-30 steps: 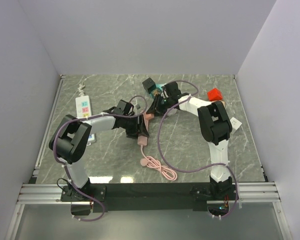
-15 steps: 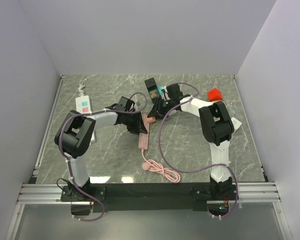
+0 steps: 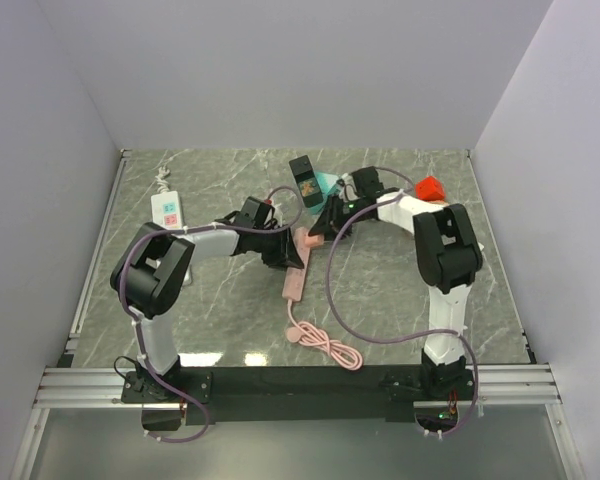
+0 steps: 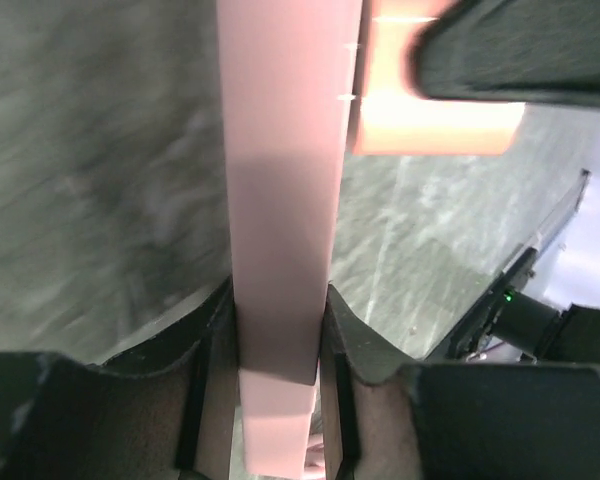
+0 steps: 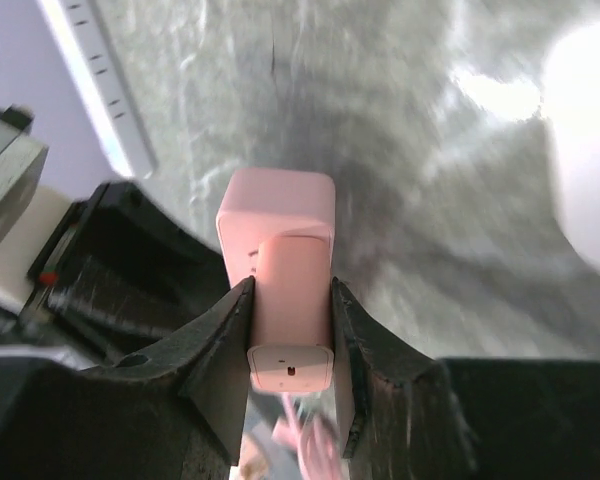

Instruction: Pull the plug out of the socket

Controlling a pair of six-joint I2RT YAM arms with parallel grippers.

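Top external view, from the left: a white strip [image 3: 168, 212] lies on the table [image 3: 220, 310] near the left wall, well apart from everything I am working on. My left arm reaches in toward the middle, and my left fingers [image 3: 280, 252] sit on the pink socket [image 3: 296, 275]. This is a long bar lying flat near the table's centre. Its pink cable [image 3: 330, 347] trails off the near end and curls toward my bases.

In the left wrist view the left fingers [image 4: 195, 335] are clamped on the socket [image 4: 280, 200], one on each long side, both touching it. The bar runs straight up between them. The plug [image 4: 435, 110] juts from the socket's side near its far end, with a dark finger of my other arm lying over it.

In the right wrist view my right fingers [image 5: 225, 350] are closed on the plug [image 5: 292, 320], pressing both its sides. The plug sits against the socket's [image 5: 277, 210] end block. It looks seated there, not yet pulled off.

Back in the top view, the right fingers [image 3: 325, 225] meet the plug [image 3: 306, 238] at the socket's far end, just beside my left fingers. Behind them lies a black device [image 3: 303, 178]. Farther right, a red block [image 3: 430, 188] stands by my right arm.
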